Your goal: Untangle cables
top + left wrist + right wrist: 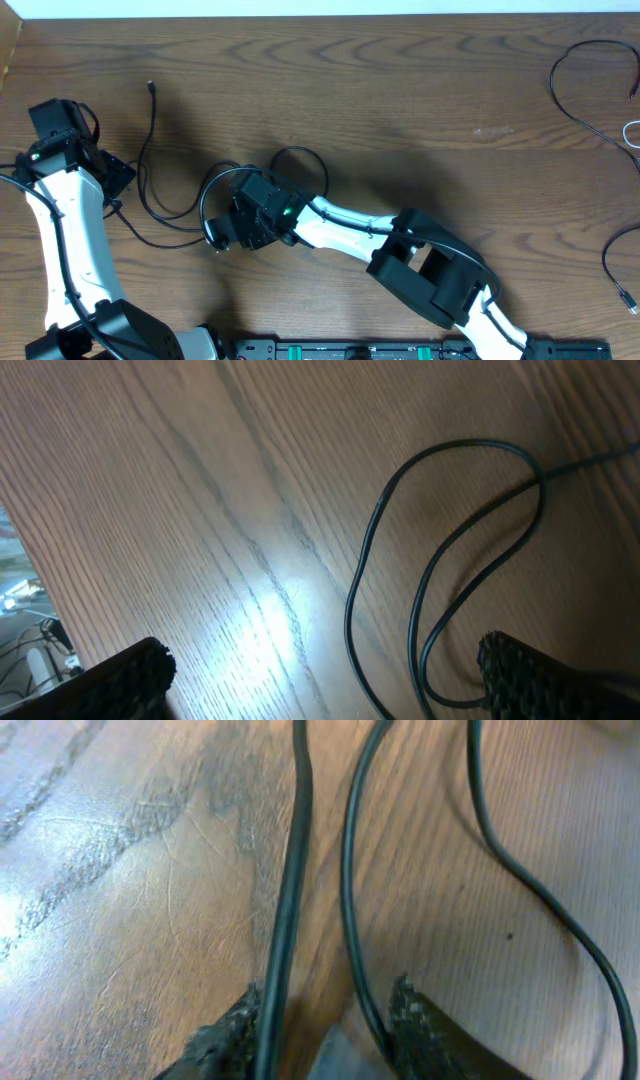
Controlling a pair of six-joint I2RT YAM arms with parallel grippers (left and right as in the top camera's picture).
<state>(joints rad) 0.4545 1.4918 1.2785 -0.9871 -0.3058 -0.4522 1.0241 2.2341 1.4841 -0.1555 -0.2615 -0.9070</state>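
So the thing being worked on here is a thin black rubbery cable (470, 444) that snakes across the left-middle of the brown wood-grain bench (420, 90). One small plug end sits up near the left arm, and the rest curls in loose loops toward the middle. The left gripper (322, 656) has its fingers spread wide with nothing in them, hovering well above a hairpin bend of that cable. The right gripper (320, 1020) is down low on the bench with two strands of the cable (292, 870) running between its fingers, and a third strand passes off to the side. The fingers are partway apart, but the bottom of that wrist view is pretty mushy, so I honestly can't tell if it's pinching anything or just straddling them. Over at the far right edge, well away from all this, are another thin black cord (556, 80) and a thin white cord (631, 133). Handling-wise I'd guess this stuff is super light and floppy and holds no shape, so it'll drag and slide along the bench the moment you pull one bit. It's probably a little grippy from the rubber jacket. I'd grab a single strand on a straight run, or close behind a plug, not two strands at once, because pinching both just drags the loop tighter.
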